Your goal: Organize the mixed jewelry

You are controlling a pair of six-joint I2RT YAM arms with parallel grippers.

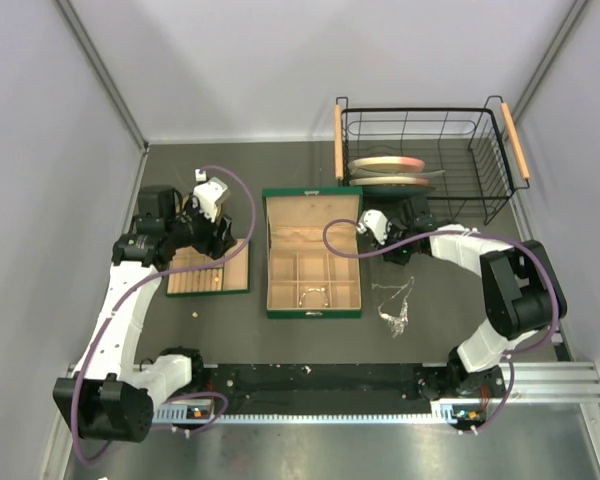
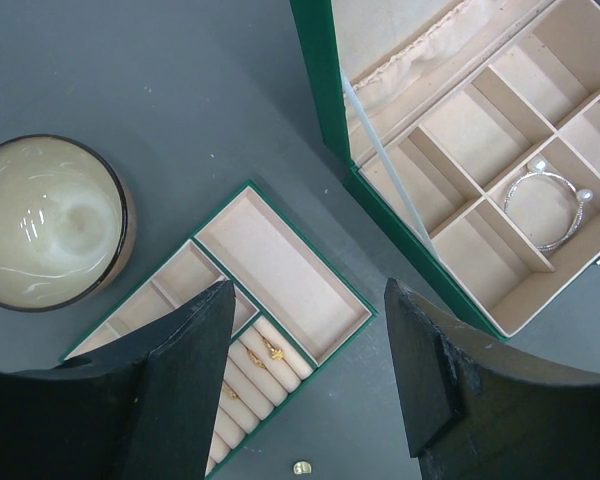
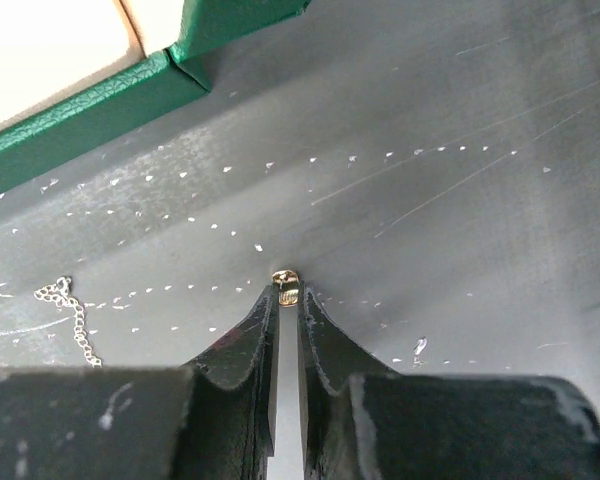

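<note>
My right gripper [image 3: 287, 292] is shut on a tiny gold piece [image 3: 286, 284], pinched at the fingertips just above the dark table, right of the green box [image 1: 313, 310]. A fine silver chain necklace [image 1: 393, 302] lies on the table near it; one end shows in the right wrist view [image 3: 68, 312]. A thin silver bracelet hoop [image 2: 552, 203] lies in a front compartment of the box. My left gripper [image 2: 310, 300] is open and empty above a small green tray [image 2: 280, 262] with gold rings [image 2: 263, 352] in its rolls. A loose gold bit [image 2: 301, 467] lies on the table by the tray.
A round bowl [image 2: 45, 222] stands beside the tray. A black wire basket [image 1: 425, 160] with wooden handles holds flat dishes at the back right. The box lid [image 1: 312, 212] lies open toward the back. Grey walls close in both sides.
</note>
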